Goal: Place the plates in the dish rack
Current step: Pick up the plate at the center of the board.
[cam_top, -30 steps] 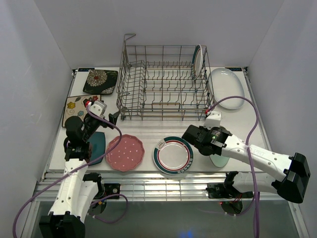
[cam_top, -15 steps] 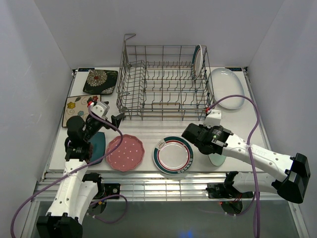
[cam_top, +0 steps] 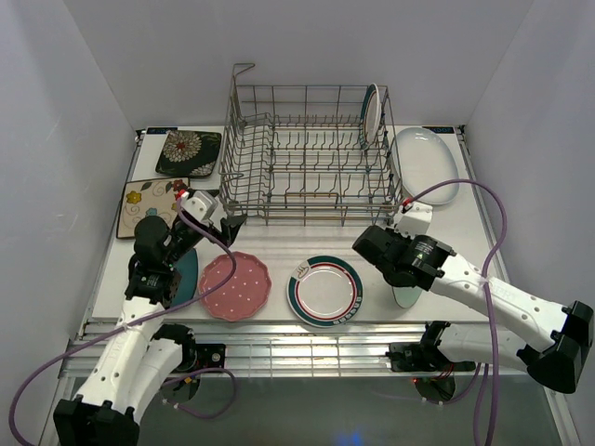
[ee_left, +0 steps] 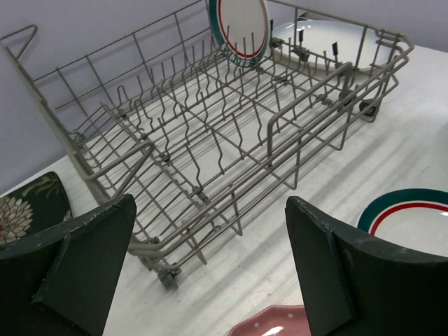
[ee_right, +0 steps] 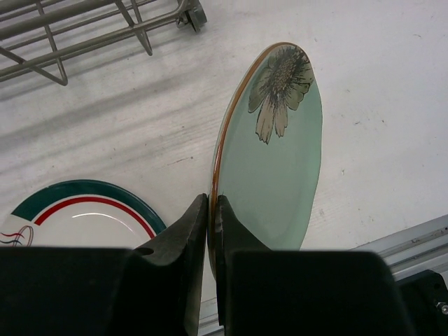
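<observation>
The dish rack sits at the back of the table. One green-rimmed plate already stands up in its far right corner. The big white oval plate lies just to the right of the rack. A second green-rimmed plate, the pink dotted plate and the dark teal plate lie in a row near the front. The black flower plate and the cream plate lie at the back left.

The step in hand looks like picking up the mint plate. The right claw is pinched tight on its near rim, and the plate is tipped up on its edge. Whether its far edge touches the table is hard to tell. Next, the plate likely has to go up and over the tall side of the rack, then down between two wires.

The left claw is wide and holds nothing. It points at the rack's near left corner.

Since a second ago, the right claw has barely moved, and the left claw has moved closer to the rack.
</observation>
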{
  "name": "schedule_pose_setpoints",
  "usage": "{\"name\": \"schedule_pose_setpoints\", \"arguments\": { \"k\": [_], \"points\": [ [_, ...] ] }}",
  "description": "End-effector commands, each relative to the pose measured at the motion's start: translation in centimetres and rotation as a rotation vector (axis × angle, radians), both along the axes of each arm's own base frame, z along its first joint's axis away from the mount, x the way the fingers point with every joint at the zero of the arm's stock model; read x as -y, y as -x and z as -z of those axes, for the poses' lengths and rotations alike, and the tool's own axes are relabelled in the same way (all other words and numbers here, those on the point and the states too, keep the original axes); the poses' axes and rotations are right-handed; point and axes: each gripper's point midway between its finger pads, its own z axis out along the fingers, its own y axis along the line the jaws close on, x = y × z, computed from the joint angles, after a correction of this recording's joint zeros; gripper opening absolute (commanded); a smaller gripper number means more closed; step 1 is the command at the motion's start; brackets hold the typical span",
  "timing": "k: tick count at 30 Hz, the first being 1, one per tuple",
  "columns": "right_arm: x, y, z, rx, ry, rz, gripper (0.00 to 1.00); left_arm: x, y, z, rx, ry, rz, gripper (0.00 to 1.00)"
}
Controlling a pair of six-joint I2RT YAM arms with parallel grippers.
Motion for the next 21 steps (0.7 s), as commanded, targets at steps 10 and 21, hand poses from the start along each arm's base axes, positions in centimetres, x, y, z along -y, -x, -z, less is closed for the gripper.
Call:
{"name": "schedule_pose_setpoints", "arguments": {
  "k": [10, 21],
  "points": [
    [-0.1, -2.2, -5.4, 0.181, -0.204, 0.126, 0.08, 5.7, 0.9, -3.0, 0.036, 0.002, 0.058, 0.98],
    [-1.1, -3.5, -7.4, 0.222, -0.316, 0.193, 0.08, 14.2, 2.7, -2.7, 0.038, -0.095, 0.198, 0.98]
  ]
}}
